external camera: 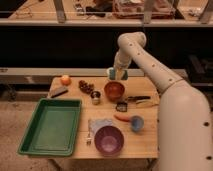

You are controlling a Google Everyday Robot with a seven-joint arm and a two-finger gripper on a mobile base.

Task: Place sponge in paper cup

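My arm reaches over the back edge of the wooden worktop, and my claw hangs there, above and just behind the orange bowl, clamped on the sponge. The sponge shows as a small teal-green block between my fingers, lifted off the worktop. The paper cup must be behind my claw, since I cannot pick it out, and I can read no writing on anything.

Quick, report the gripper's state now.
Gripper: shut on the sponge, above the table's far edge near the orange bowl.
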